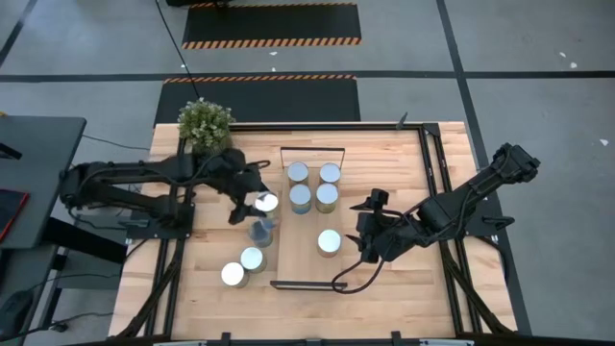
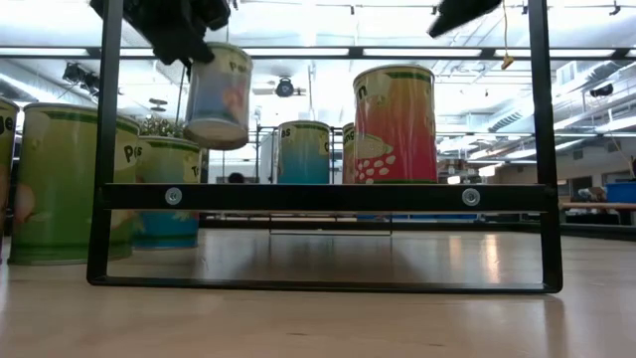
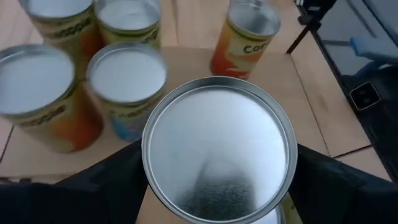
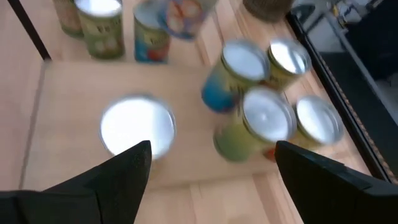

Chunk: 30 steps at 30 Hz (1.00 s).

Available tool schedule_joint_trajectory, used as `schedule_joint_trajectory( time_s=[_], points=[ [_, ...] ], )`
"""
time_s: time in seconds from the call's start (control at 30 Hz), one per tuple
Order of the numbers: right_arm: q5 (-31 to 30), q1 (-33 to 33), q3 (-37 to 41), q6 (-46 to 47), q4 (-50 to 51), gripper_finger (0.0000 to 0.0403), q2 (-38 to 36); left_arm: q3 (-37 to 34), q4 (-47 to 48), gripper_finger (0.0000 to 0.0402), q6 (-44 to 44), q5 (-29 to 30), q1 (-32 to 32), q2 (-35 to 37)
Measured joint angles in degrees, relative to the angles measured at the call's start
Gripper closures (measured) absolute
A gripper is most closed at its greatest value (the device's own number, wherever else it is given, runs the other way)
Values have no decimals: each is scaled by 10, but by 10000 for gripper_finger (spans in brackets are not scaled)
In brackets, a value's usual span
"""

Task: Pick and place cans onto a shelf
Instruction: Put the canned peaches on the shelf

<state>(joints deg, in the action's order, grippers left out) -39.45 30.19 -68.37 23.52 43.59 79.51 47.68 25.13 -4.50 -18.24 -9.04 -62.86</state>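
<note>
- Carrying one shiny-topped short can (image 1: 266, 202) in left gripper (image 1: 252, 199), fingers clamped on it, raised over light-wood shelf board (image 1: 310, 259) edge.
- Right gripper (image 1: 370, 227) moves, fingers spread wide.
- Next I'd lower it beside the shelved cans (image 1: 314, 186).

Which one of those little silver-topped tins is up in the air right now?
The silver-topped tin gripped by the left gripper, at the light-wood shelf's left edge. In the low view it hangs clear; the others stand.

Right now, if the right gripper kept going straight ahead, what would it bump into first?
Probably the lone silver-topped can on the light-wood shelf board: it lies just beyond the right gripper's open jaws, though depth is unclear.
</note>
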Motion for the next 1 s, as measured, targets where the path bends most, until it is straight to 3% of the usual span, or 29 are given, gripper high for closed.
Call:
schedule_joint_trajectory(
  time_s=[0.27, 0.5, 0.8, 1.0],
  points=[
    [-40, 45, 0, 148, 132, 53, 0, 0, -47, 74, 63, 164, 139, -13],
    [-76, 62, 23, 186, 97, 53, 1, 0, -128, 74, 84, 335, 230, -13],
    [-76, 62, 25, 144, 47, 53, 1, 0, -223, 74, 99, 403, 266, -83],
    [-90, 62, 75, 137, -12, 53, 1, 13, -222, 74, 106, 414, 261, -139]
  ],
)
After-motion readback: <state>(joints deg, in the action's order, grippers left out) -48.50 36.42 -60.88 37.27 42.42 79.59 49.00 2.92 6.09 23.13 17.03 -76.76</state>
